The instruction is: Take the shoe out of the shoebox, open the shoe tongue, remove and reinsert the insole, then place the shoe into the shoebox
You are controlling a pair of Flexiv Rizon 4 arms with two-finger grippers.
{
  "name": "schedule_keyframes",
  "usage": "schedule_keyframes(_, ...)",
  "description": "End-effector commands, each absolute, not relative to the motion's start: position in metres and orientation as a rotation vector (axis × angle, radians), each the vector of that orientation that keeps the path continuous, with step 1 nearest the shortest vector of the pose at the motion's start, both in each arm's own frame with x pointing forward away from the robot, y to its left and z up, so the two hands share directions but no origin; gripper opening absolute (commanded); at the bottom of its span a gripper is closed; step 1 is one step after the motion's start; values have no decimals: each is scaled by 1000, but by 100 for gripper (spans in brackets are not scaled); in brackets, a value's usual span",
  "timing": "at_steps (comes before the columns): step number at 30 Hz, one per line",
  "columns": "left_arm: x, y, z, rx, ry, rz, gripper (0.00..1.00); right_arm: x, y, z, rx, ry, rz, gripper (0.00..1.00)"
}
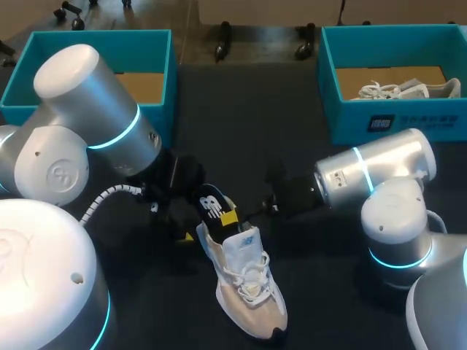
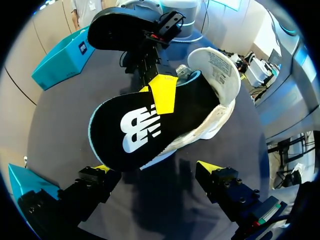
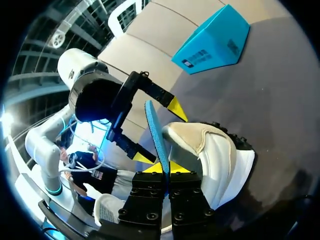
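Dark bench [image 1: 241, 109], one shoebox [image 1: 166, 73] far left, another [image 1: 379, 120] far right. Shoe [image 1: 248, 284] lies mid-bench, outside both. Black insole [image 1: 213, 206] pinched in right end effector [image 3: 161, 167], heel end raised out of the shoe. Beside the heel, left end effector [image 2: 156, 168] wide, holding nothing

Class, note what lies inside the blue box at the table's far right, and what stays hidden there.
A white shoe with loose laces lies on the brown floor of the blue box. The box's near wall covers the front strip of that floor, so anything there cannot be seen.
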State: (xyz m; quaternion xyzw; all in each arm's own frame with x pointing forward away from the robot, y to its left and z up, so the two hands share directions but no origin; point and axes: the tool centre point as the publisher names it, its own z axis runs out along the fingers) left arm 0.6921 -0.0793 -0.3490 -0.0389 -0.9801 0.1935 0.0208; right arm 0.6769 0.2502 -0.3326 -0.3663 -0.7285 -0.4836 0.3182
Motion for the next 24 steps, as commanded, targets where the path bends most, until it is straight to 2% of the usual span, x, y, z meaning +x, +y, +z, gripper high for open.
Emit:
schedule_keyframes(1, 692, -79, -349, -122, -3038, 597, 100, 676, 250, -328, -975, -1928, -1267, 0)
schedule_keyframes(2, 692, -79, -349, -122, -3038, 597, 100, 677, 250, -328, -976, -1932, -1266, 5)
schedule_keyframes(3, 692, -79, -349, -122, -3038, 597, 100, 679, 251, -327, -982, -1940, -1260, 18)
schedule_keyframes(7, 692, -79, -349, -122, -3038, 597, 100, 684, 254, -323, -974, -1961, -1244, 33)
schedule_keyframes(15, 692, -79, -349, -122, -3038, 597, 100, 690, 264, -318, -963, -2013, -1194, 40)
schedule_keyframes(17, 692, -79, -349, -122, -3038, 597, 100, 691, 267, -319, -983, -2028, -1173, 39)
schedule_keyframes(19, 692, -79, -349, -122, -3038, 597, 100, 692, 269, -321, -990, -2032, -1160, 31)
schedule_keyframes(20, 692, -79, -349, -122, -3038, 597, 100, 693, 269, -322, -999, -2035, -1151, 25)
schedule_keyframes(21, 692, -79, -349, -122, -3038, 597, 100, 693, 270, -323, -1005, -2037, -1146, 10)
schedule_keyframes(22, 692, -79, -349, -122, -3038, 597, 100, 692, 270, -325, -1007, -2036, -1143, 0)
schedule_keyframes(24, 692, -79, -349, -122, -3038, 597, 100, 690, 269, -327, -1016, -2033, -1140, 0)
